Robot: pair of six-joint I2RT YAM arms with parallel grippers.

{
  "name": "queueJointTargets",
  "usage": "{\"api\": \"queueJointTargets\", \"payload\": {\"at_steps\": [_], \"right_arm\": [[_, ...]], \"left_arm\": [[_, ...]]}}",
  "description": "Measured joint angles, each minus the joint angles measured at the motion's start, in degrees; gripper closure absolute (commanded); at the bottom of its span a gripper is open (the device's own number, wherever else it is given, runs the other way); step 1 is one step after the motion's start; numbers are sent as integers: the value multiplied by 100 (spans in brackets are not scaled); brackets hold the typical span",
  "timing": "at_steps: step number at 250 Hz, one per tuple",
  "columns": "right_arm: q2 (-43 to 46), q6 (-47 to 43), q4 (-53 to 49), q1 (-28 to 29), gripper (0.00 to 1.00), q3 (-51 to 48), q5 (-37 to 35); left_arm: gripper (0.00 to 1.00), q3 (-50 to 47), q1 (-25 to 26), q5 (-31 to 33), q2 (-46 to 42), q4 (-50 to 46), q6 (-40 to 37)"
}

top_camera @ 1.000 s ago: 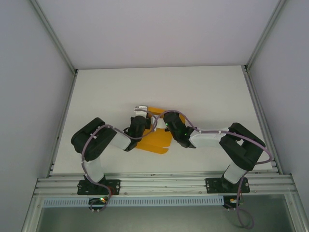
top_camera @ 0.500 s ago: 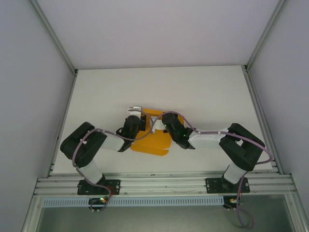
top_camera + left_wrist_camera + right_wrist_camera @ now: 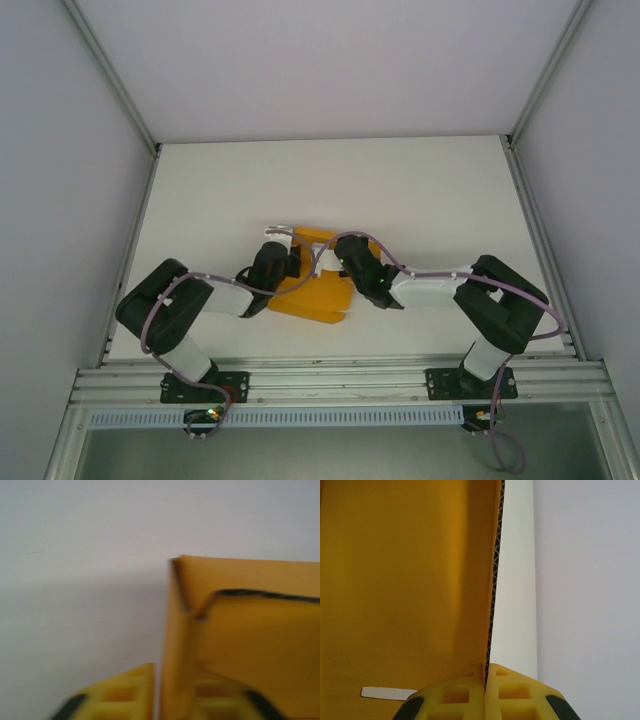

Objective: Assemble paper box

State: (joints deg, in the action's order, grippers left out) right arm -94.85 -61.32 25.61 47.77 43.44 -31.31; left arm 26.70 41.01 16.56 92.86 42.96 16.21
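The paper box (image 3: 315,292) is an orange-yellow card piece, partly folded, lying mid-table between the two arms. My left gripper (image 3: 281,238) is at its left far edge, and in the left wrist view a raised card wall (image 3: 175,645) stands between the yellow fingers (image 3: 120,695), which are closing on it. My right gripper (image 3: 327,252) is at the box's right far edge. In the right wrist view its fingertips (image 3: 465,687) pinch the corrugated edge of a panel (image 3: 492,590), whose yellow face (image 3: 405,575) spreads to the left.
The white table (image 3: 420,190) is walled by a metal frame, with a rail (image 3: 330,380) along the near edge carrying both arm bases. Purple cables loop over both arms.
The left arm has drawn back toward its base and swung left, its gripper shifting slightly left with the card. The box has shifted a little left. The right arm has barely moved.
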Motion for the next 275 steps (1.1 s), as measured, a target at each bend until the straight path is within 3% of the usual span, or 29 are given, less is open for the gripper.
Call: {"api": "queueJointTargets", "payload": {"at_steps": [39,54,65,86,104,155,185,215,275], "right_arm": [[212,289,-308,11,81,0,125],[439,595,-592,15,57,0,179],[645,824,-831,20,50,2,225],[1193,1554,-1377,20,43,26,483],[1805,2304,-1720,9,30,13,881],[3220,4251,-1696,-407,0,-251,2017],[2990,5219,-1727,-780,0,-81,2100],[1958,5984,-2024,-944,2,664,2090],[240,6610,-2817,-881,6,1919,1604]], "left_arm": [[100,-4,15,-20,7,7,-96],[100,-7,2,-7,28,35,-109],[100,-7,-17,-9,48,105,-136],[100,-4,-13,-61,133,271,-227],[100,-4,63,-87,225,372,-319],[100,-4,240,-328,479,866,-494],[100,-4,306,-503,660,1196,-514],[100,-4,533,-551,883,1613,-605],[97,-9,658,-629,1049,1932,-645]]}}
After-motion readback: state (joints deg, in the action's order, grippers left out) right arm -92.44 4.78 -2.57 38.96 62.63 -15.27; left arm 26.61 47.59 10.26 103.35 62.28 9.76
